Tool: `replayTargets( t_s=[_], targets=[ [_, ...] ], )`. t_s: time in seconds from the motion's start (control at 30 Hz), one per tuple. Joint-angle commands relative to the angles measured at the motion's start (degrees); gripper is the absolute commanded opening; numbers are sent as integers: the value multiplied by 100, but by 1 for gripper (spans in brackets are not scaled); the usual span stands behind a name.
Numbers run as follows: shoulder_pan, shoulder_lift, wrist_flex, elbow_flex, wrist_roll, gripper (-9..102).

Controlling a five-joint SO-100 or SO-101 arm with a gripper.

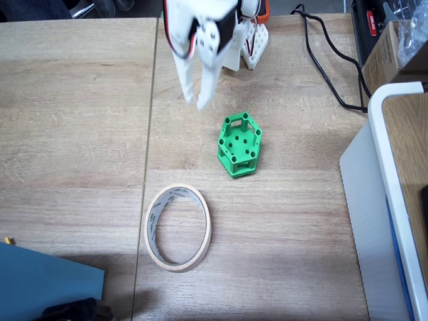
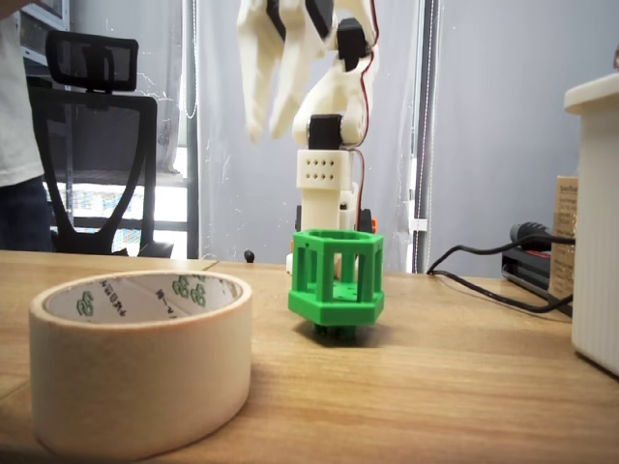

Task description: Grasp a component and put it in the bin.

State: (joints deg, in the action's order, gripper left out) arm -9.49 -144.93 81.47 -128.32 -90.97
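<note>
The green hexagonal component (image 1: 239, 144) stands on the wooden table, right of centre in a fixed view, and appears again as the component (image 2: 336, 275) in the low fixed view. The bin, a beige masking-tape ring (image 1: 152, 224), lies flat in front and to the left of it; the same ring (image 2: 145, 377) fills the near left of the low view. My white gripper (image 1: 196, 101) hangs in the air behind and left of the component, well above the table, as the gripper (image 2: 265, 133) shows from the side. Its fingers are slightly apart with nothing between them.
A big white-edged box (image 1: 394, 167) takes up the right side, also seen as the box (image 2: 595, 222). A black cable (image 1: 328, 73) runs along the back right. A blue object (image 1: 40, 281) lies at the front left corner. A person (image 2: 19, 145) and a chair (image 2: 97, 145) are behind the table.
</note>
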Motion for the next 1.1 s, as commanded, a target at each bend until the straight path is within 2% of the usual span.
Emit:
replayTargets(
  t_s=[0.0,0.4,1.07],
  targets=[
    [132,185,-44,334,44,15],
    [976,1222,-35,343,53,15],
    [1020,2312,-44,378,44,16]
  ],
)
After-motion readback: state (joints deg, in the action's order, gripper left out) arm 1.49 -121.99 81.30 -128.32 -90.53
